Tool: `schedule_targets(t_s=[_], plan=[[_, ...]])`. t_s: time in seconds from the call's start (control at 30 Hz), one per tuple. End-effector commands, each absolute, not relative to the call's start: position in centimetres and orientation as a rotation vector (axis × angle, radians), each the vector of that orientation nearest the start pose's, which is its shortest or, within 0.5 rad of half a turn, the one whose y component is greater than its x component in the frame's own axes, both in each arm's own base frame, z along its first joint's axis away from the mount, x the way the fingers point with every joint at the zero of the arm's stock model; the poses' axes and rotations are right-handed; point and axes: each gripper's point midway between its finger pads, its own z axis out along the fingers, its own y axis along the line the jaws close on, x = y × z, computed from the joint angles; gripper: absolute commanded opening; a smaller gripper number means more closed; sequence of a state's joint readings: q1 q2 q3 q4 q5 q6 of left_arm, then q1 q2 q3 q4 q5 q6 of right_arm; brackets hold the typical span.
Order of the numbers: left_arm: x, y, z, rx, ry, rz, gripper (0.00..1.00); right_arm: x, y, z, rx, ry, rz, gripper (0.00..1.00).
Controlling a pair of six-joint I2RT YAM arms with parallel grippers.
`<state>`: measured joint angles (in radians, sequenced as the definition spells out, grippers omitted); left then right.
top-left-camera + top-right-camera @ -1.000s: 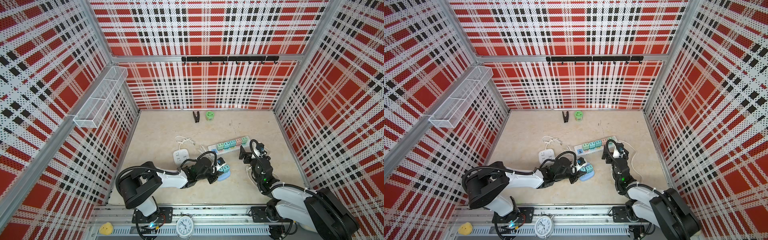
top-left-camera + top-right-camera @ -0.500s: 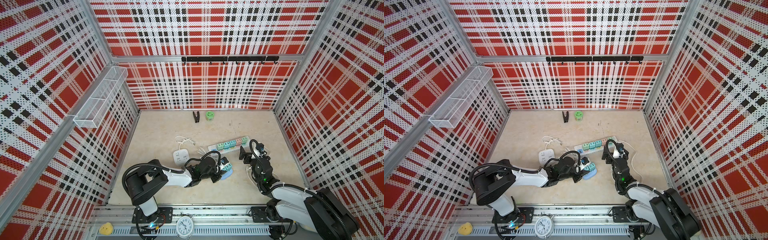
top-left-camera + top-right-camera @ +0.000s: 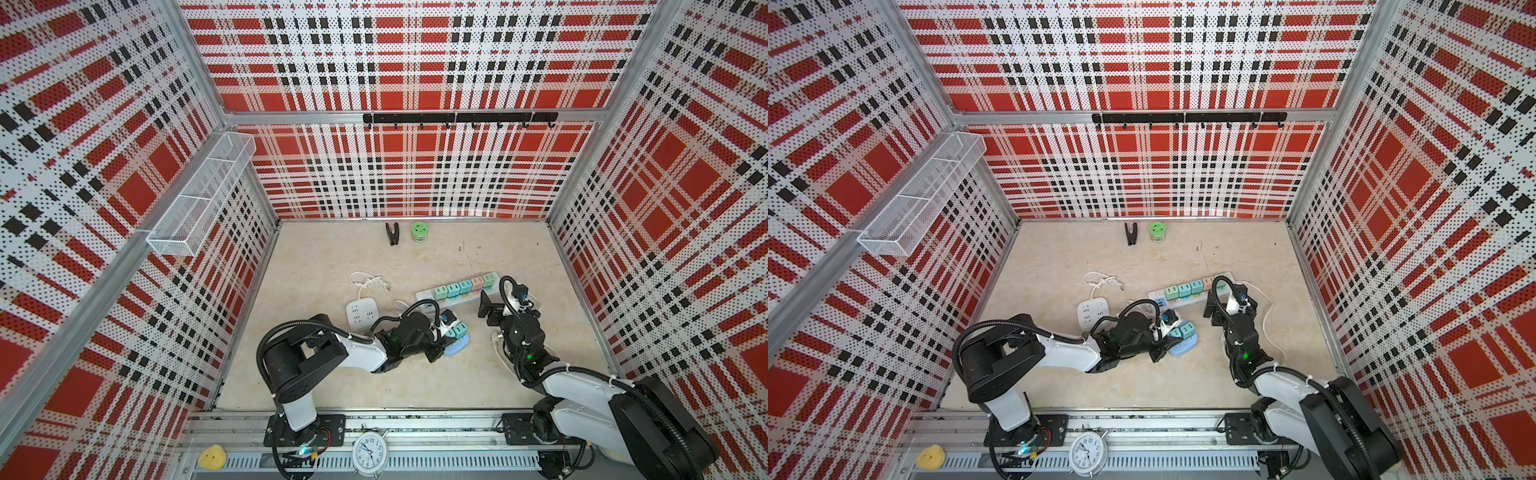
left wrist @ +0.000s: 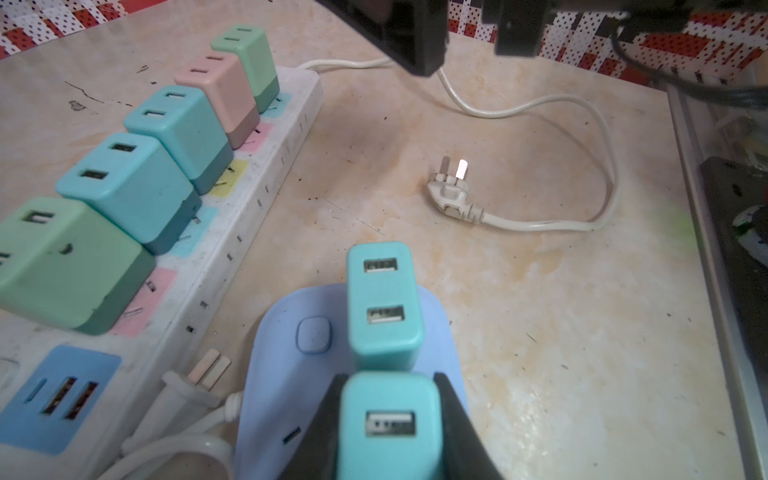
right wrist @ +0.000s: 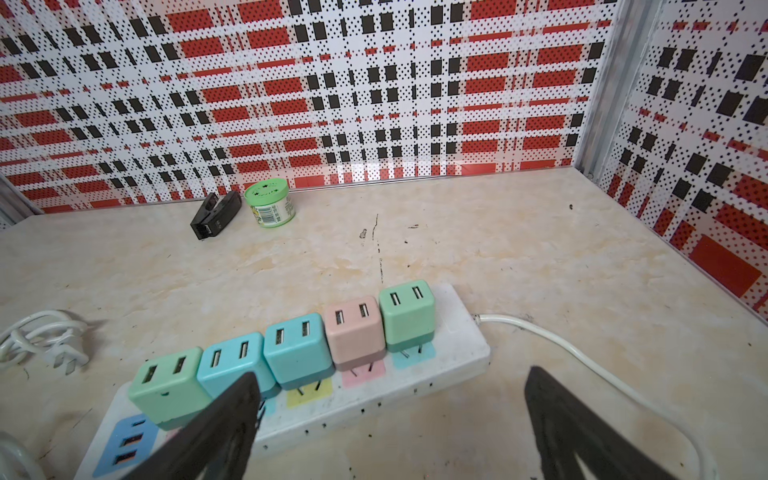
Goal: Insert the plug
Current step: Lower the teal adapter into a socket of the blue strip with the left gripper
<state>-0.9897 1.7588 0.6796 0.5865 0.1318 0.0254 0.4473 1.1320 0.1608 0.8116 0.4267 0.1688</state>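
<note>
The blue socket base (image 4: 282,374) is lying just beside the long white power strip (image 4: 266,183), toward the front of the table (image 3: 332,257). Bare tabletop is stretching from both to the back wall. More bare surface is lying between the base and a loose white wall plug (image 4: 451,195).

The left gripper (image 4: 390,415) is pinching the teal plug (image 4: 388,432) between its black fingers (image 4: 453,419). It is holding the plug upright at the end of the base nearest the arm, close against a second teal charger (image 4: 382,303) standing in the base. The fingers are hiding the prongs, so the plug may or may not be seated.

The right gripper (image 5: 392,378) is hanging spread wide and gripping nothing, near the strip's row of five chargers (image 5: 299,345).

By the back wall, a green tub (image 5: 270,203) is showing a barcode label, its print too small to read, beside a black clip (image 5: 216,214). The chargers are showing only USB ports, with no readable brand.
</note>
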Motion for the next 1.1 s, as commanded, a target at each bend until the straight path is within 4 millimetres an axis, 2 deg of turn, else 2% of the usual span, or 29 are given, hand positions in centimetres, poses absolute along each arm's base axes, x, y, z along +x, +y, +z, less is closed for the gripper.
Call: schedule_targets(t_s=[0.0,0.13,0.37,0.7,0.87,1.07], plan=[[21.8,-35.7,0.0,1.159,2.096,-0.582,0.0,32.6,7.6,16.4,0.096,1.665,0.118,1.0],[21.8,-35.0,-1.0,1.174,2.139,-0.487,0.0,32.6,7.7,16.3,0.095,1.667,0.124,1.0],[21.1,-35.1,-1.6,1.272,2.129,-0.377,0.0,32.7,7.5,16.3,0.102,1.669,0.125,1.0],[20.3,-35.0,-2.1,1.289,2.192,-0.4,0.0,32.8,7.4,16.3,0.108,1.671,0.132,1.0],[20.1,-36.4,-1.6,1.264,2.144,-0.497,0.0,32.7,7.3,16.2,0.111,1.673,0.133,1.0],[19.2,-39.0,0.3,1.236,2.078,-0.655,0.0,32.7,7.0,16.2,0.125,1.676,0.131,1.0]])
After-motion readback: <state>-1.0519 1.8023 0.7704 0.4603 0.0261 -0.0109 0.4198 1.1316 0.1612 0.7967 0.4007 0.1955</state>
